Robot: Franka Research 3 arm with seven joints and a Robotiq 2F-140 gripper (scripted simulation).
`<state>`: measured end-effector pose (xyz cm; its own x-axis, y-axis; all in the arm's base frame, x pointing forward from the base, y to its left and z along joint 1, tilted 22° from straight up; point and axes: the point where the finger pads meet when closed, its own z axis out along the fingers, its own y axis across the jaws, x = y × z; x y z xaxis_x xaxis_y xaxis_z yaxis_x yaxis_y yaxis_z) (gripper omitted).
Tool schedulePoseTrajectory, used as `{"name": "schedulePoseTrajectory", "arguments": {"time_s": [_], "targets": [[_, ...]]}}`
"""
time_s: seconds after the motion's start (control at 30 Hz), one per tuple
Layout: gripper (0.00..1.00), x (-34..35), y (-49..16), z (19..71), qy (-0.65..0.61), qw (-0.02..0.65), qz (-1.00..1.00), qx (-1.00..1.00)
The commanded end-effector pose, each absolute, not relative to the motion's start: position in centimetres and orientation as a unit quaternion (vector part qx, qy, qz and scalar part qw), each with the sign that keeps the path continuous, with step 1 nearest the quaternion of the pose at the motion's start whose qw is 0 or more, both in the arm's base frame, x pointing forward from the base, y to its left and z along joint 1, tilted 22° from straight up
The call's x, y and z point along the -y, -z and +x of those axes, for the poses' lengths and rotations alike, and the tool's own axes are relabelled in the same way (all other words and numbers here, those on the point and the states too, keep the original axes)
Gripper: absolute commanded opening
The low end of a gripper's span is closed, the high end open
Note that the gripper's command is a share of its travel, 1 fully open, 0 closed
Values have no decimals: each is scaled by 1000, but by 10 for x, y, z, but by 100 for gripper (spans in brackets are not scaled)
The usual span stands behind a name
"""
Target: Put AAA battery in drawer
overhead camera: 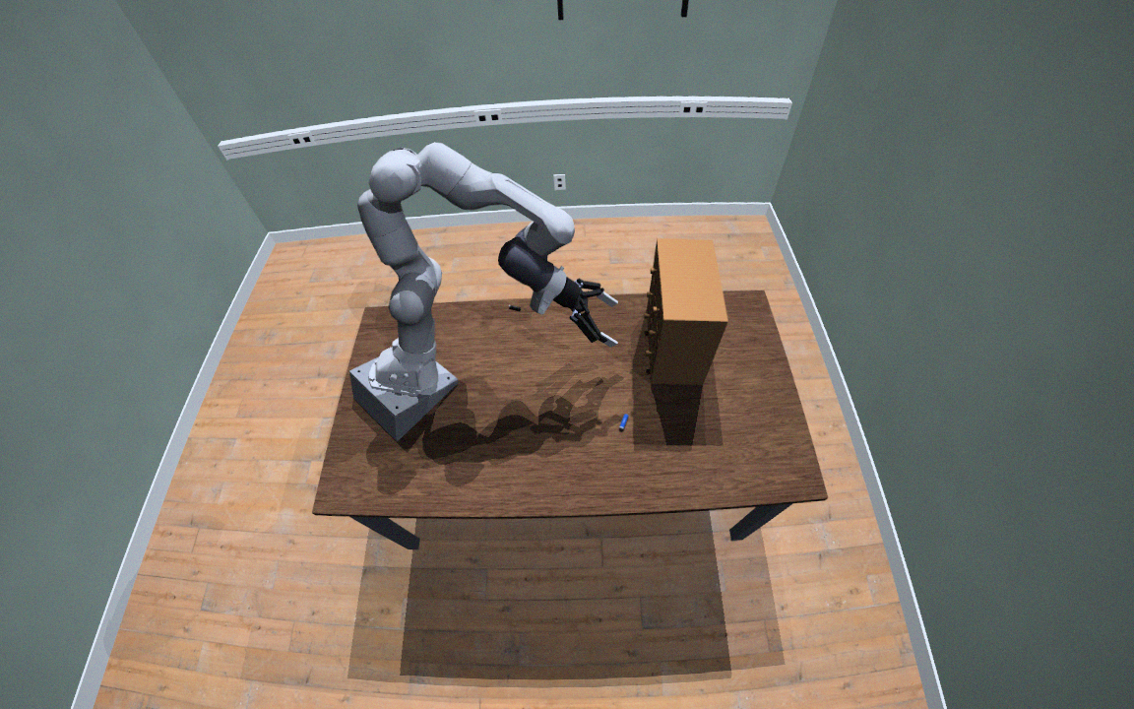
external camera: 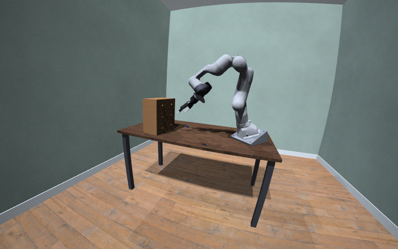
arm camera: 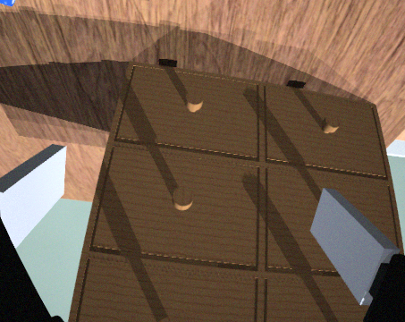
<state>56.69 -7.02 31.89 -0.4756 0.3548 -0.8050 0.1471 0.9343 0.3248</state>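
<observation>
The wooden chest (overhead camera: pixel 692 280) (external camera: pixel 150 116) stands upright with its drawers shut. The wrist view shows it upside down. The middle row's right drawer (arm camera: pixel 220 215) is at left there, with its round knob (arm camera: pixel 182 205) between the fingers in the picture. My gripper (overhead camera: pixel 611 320) (external camera: pixel 182 111) (arm camera: pixel 194 191) is open and empty, in front of the drawer faces, clear of them. A small blue cylinder (overhead camera: pixel 624 421) (external camera: pixel 187 126) (arm camera: pixel 4 2) and a small black object (overhead camera: pixel 514 307) (external camera: pixel 205 144) lie on the table. I cannot tell which is the AAA battery.
The wooden table (overhead camera: pixel 466 481) (external camera: pixel 240 149) carries the chest and the arm's grey base (overhead camera: pixel 377 407) (external camera: pixel 257 138). The blue cylinder lies in front of the chest, off its right side. The black object lies near the opposite long table edge.
</observation>
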Motion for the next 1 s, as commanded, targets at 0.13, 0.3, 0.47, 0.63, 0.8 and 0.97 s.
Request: {"name": "schedulePoseTrajectory", "arguments": {"time_s": [0.13,0.3,0.47,0.63,0.8,0.97], "targets": [[100,68,-315,566,-100,492,138,-854],[100,69,-314,565,-99,491,139,-854],[100,69,-314,565,-99,491,139,-854],[100,69,-314,565,-99,491,139,-854],[100,69,-314,565,-99,491,139,-854],[28,69,-314,565,-99,491,139,-854]]}}
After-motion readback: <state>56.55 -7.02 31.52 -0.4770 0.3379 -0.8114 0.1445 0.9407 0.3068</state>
